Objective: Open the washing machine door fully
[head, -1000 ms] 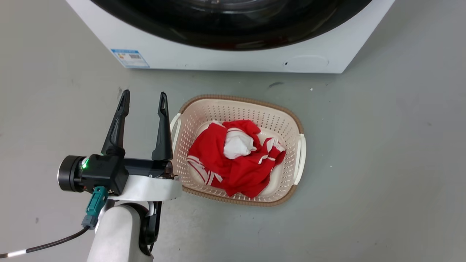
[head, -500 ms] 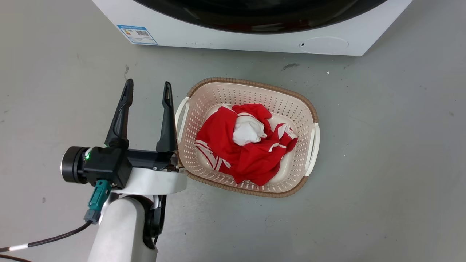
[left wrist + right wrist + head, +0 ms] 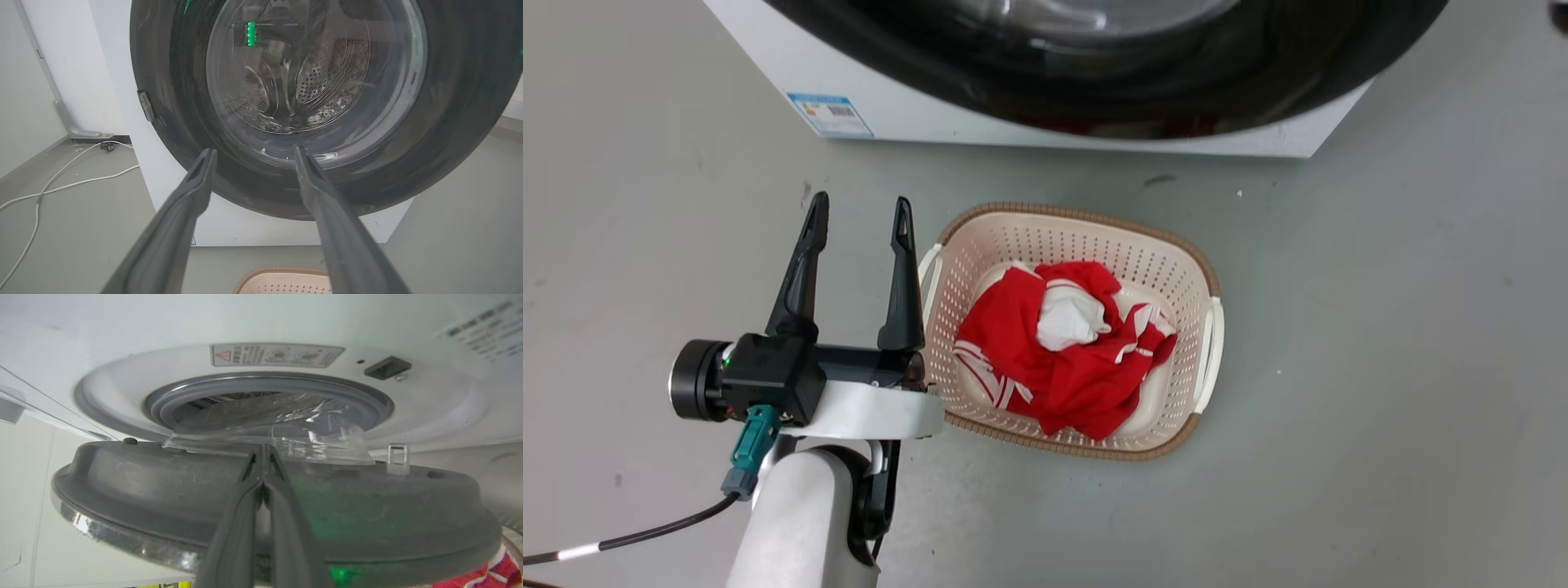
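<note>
**Head view:** the washing machine (image 3: 907,114) stands far, with the washing machine door (image 3: 1094,82) across its front. The left gripper (image 3: 860,204) hovers near left, fingers spread and empty. The blue label (image 3: 831,114) is too small to read.

**Left wrist view:** the door is ahead, untouched.

**Right wrist view:** the right gripper (image 3: 262,455) has its fingers pressed together over the door's inner face. The door stands ajar off the grey gasket (image 3: 265,377). I judge it unlatched, with the full swing left to do. The warning sticker (image 3: 276,355) shows a red triangle and illegible text.

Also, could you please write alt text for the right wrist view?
The washing machine door, seen from its grey inner side, stands ajar from the white washing machine, baring the grey-ringed drum mouth. The right end effector, fingers shut together, points across the door's inner face.
</note>
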